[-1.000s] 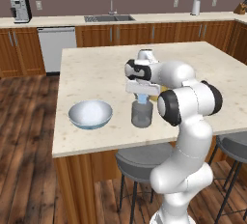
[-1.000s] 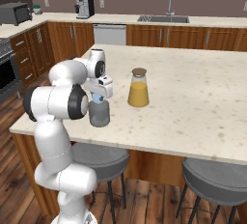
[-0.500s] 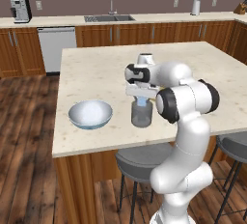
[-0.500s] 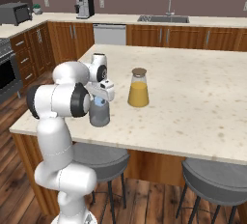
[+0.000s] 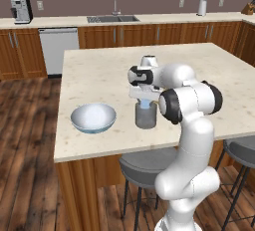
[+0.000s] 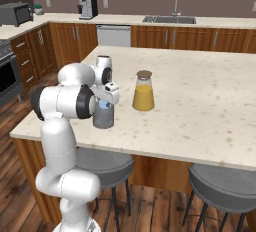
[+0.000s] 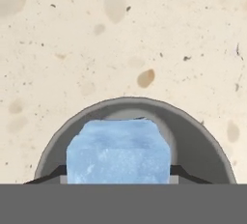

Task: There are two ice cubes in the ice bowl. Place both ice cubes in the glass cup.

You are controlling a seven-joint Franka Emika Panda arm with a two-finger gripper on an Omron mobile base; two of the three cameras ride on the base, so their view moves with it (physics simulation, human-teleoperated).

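- Right now, through the hand view, I see an ice cube (image 7: 118,150) clamped between my gripper (image 7: 118,175) fingertips, its pale-blue block sitting directly over the round mouth of the glass cup (image 7: 202,136).
- From my left base view, the gripper (image 5: 145,102) hangs just above the cup (image 5: 146,118), with the blue of the cube (image 5: 145,104) showing at the rim; I cannot tell whether it touches the glass.
- My right base view has the same stack: gripper (image 6: 104,102), cube (image 6: 104,104) and cup (image 6: 103,118) near the counter's front edge.
- Left of the cup, well apart from it, I see the ice bowl (image 5: 93,118) standing on the island counter (image 5: 109,70); I cannot make out a separate cube inside its whitish interior.
- Beyond the cup, a tan-lidded jar (image 6: 143,91) with a yellowish body stands upright.
- Farthest back, I see the sink (image 5: 113,18) along the wall counter and a coffee machine (image 5: 21,10) to its left.
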